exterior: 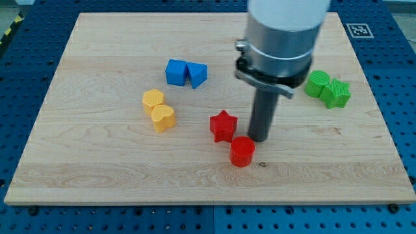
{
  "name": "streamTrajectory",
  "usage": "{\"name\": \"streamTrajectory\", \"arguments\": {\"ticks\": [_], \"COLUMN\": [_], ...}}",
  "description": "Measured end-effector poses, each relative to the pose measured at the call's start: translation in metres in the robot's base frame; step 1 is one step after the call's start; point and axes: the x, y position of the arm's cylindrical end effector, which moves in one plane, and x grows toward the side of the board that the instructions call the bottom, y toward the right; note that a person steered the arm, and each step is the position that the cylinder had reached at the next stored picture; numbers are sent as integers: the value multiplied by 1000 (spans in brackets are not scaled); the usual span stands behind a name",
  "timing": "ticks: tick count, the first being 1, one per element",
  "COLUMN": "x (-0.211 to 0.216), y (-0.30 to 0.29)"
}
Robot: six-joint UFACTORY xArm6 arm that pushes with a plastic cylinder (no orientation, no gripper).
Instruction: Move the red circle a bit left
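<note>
Nearest the camera, the red circle was seen on the pale wooden worktop, below centre. My tip was placed just beside it, at its upper right, with the red star close on the circle's upper left. No gripper was fitted, only the rod. Two yellow blocks were set touching toward the view's left, two blue blocks above them, two green blocks at the right. A blue perforated base was seen around the board.

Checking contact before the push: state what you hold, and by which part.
Nothing is held. My tip stands just above-right of the red circle, beside the red star.
</note>
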Motion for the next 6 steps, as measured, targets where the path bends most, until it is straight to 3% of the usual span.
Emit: {"name": "streamTrajectory", "arguments": {"ticks": [2,6], "x": [41,41], "y": [9,-40]}}
